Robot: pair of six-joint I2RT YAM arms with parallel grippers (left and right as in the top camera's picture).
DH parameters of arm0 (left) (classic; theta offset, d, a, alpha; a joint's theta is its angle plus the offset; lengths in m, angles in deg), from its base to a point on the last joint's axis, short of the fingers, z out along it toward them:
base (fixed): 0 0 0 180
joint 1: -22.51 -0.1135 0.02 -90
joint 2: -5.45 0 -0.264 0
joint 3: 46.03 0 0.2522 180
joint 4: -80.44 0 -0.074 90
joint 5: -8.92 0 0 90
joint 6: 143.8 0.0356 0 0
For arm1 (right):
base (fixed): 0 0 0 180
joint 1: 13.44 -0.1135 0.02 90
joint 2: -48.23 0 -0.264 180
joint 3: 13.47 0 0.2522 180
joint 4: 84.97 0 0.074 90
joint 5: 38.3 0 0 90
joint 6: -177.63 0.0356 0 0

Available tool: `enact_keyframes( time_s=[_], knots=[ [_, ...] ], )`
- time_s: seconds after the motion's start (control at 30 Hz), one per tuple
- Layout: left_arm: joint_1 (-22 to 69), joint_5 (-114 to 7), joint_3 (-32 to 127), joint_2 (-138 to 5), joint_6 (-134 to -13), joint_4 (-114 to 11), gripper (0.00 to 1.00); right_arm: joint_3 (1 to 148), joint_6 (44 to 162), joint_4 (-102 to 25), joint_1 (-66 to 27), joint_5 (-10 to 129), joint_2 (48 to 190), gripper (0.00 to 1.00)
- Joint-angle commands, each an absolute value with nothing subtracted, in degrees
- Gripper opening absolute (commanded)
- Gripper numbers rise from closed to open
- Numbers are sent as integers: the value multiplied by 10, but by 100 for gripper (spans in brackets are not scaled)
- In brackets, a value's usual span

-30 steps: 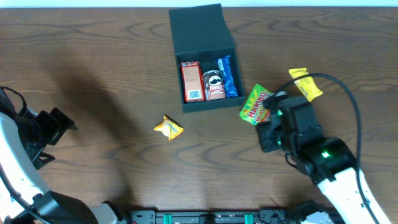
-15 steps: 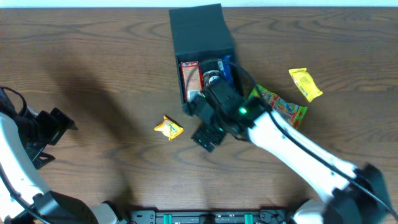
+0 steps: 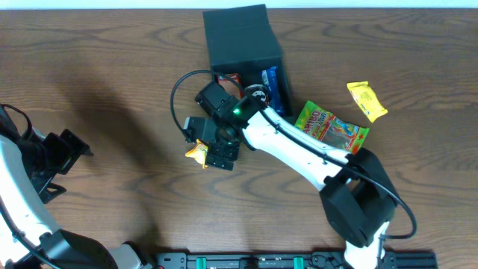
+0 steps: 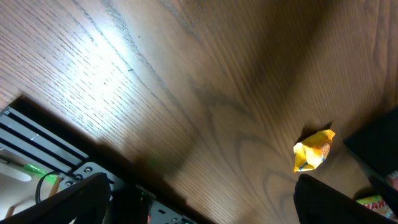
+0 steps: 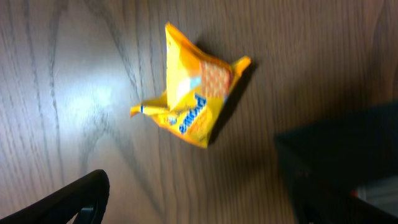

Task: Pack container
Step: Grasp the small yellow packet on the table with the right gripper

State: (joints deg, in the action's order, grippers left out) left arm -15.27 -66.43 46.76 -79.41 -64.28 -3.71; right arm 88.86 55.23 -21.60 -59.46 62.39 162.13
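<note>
Spread wide and empty, the right gripper (image 3: 208, 143) hangs over the yellow snack packet (image 5: 193, 99), apparently poised to grasp it, just near-left of the open container (image 3: 240, 37) at the table's (image 3: 112, 60) far centre.

Right arm (image 3: 295, 146) reaches from the near-right base diagonally toward center-left, white link stretched out low, wrist bent down. The right gripper (image 3: 208, 143) points downward with its jaws spread wide and nothing clamped between them. Left arm (image 3: 16, 200) sits at the left edge, folded close to its base. The left gripper (image 3: 71, 168) faces right with its jaws wide apart and empty; its 2 fingers (image 4: 68, 199) show at the bottom corners of the left wrist view.
</note>
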Motion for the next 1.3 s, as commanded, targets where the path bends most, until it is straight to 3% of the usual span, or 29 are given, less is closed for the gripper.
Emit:
enact_keyframes(
  time_s=[0.0, 0.63, 0.87, 1.13, 1.27],
  knots=[
    [-155, -667, 474, -792, -643, -36, 95, 903, 538, -224, -608, 632, 1632, 95],
    [-155, -667, 474, -792, -643, -35, 95, 902, 707, -270, -637, 631, 1672, 97],
    [-155, -667, 474, -792, -643, -35, 95, 902, 728, -297, -637, 631, 1713, 91],
    [-155, -667, 474, -792, -643, -36, 95, 902, 739, -318, -633, 631, 1721, 50],
    [-155, -667, 474, -792, -643, -35, 95, 902, 739, -321, -630, 631, 1721, 43]
  ],
)
